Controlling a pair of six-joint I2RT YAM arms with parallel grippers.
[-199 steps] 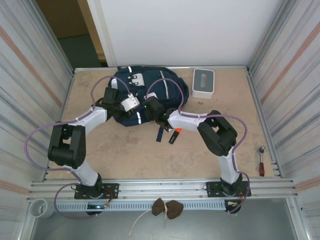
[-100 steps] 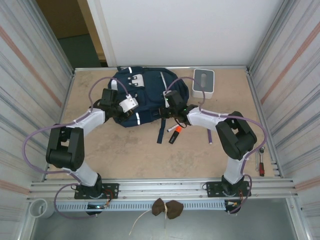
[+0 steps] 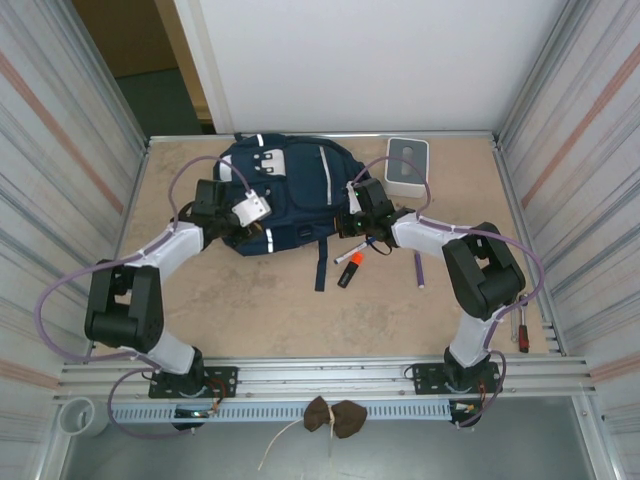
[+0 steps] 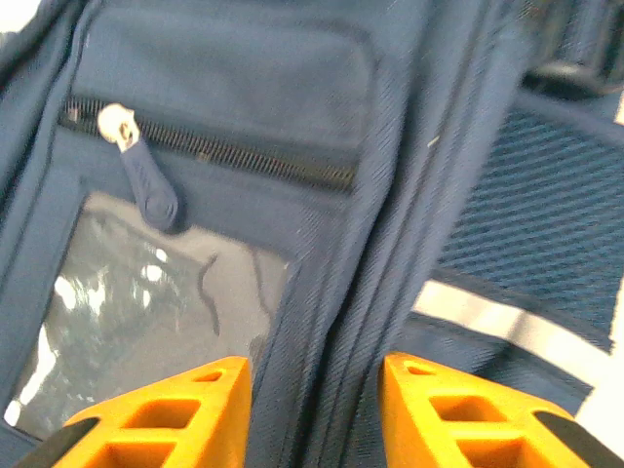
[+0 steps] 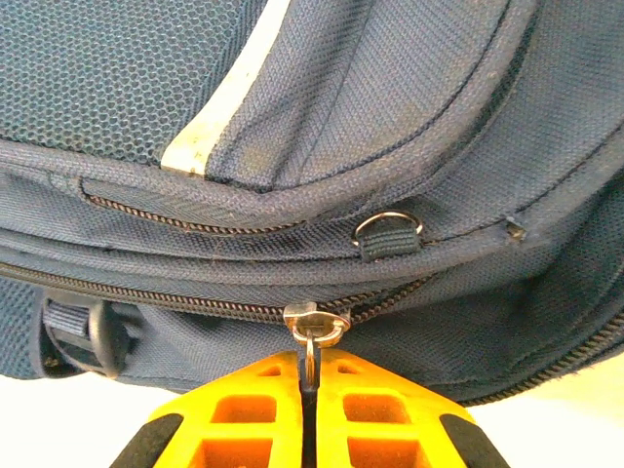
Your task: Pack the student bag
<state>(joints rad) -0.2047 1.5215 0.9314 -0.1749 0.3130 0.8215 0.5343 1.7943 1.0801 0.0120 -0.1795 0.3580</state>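
The student bag [image 3: 300, 190], navy blue with white patches, lies flat at the back of the table. My right gripper [image 5: 310, 363] is shut on the metal zipper pull [image 5: 314, 327] at the bag's right edge [image 3: 347, 218], with the zip's teeth parted to the right of the slider. At the bag's near left side [image 3: 258, 230], my left gripper [image 4: 314, 369] is open. A raised fold of navy fabric [image 4: 341, 322] runs between its orange fingers. A clear window pocket [image 4: 146, 302] and a small zip puller [image 4: 146, 185] lie just to its left.
A white-grey box [image 3: 407, 166] stands right of the bag. An orange highlighter [image 3: 350, 270], a white pen [image 3: 352, 252] and a purple pen [image 3: 418, 270] lie in front of the bag, beside a trailing dark strap [image 3: 321, 268]. A ratchet wrench [image 3: 521, 322] rests at the right edge.
My right gripper moved rightward along the bag's edge, dragging the zipper pull. The left gripper opened and shifted slightly left. The bag shifted slightly left.
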